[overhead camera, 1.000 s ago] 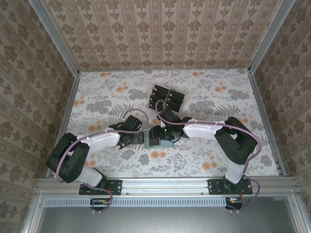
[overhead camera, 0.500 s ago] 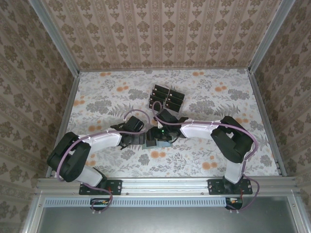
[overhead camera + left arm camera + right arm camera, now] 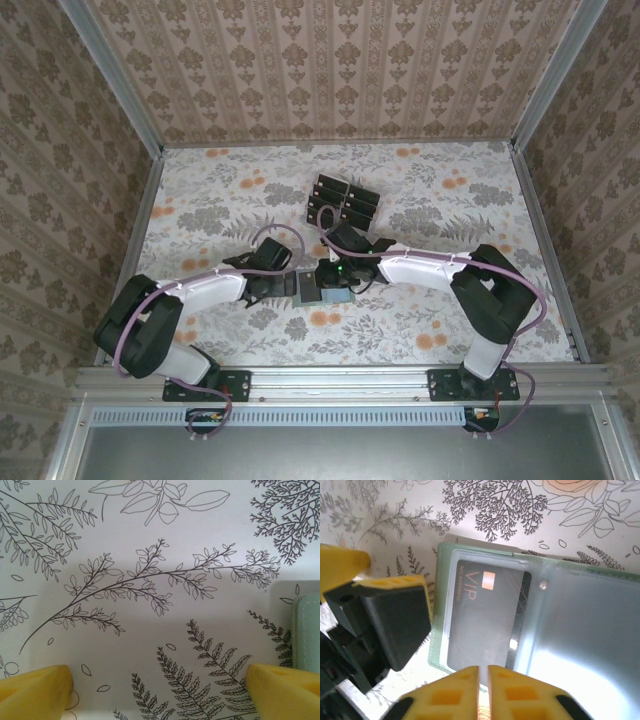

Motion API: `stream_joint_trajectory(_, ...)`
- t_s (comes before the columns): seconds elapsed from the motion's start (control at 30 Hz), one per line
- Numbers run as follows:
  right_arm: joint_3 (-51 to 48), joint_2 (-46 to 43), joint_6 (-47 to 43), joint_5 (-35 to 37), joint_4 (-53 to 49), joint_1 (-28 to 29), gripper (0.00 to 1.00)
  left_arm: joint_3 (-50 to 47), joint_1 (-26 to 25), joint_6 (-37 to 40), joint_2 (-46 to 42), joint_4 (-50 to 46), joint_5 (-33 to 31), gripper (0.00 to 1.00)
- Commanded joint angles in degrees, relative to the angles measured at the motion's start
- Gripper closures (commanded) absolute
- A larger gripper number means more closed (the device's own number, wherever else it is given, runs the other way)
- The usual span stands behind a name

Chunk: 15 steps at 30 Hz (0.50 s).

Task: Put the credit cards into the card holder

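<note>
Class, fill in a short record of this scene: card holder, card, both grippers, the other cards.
card holder: open, lying flat on the table
credit card: dark, marked VIP, inside the holder's clear pocket
left gripper: open, beside the holder's edge
right gripper: shut, over the holder
rack of dark cards: farther back, apart from the holder

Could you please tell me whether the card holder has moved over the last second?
No. In the top view the card holder lies just above the same printed orange flower as it did before.
</note>
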Motion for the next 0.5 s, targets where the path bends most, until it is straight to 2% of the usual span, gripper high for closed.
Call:
stream_joint_trajectory(0.0,-0.1,1.5,-1.4,1.6,-2.1,-0.2,0.99,-1.4,1.0,0.1,0.3,-0.2,2.4,0.01)
stream_joint_trajectory(0.47,0.6,5.4,-1.7,2.1,-1.0,-0.1,1.0,-1.7,1.1,0.0,2.9,1.3,3.4,0.01)
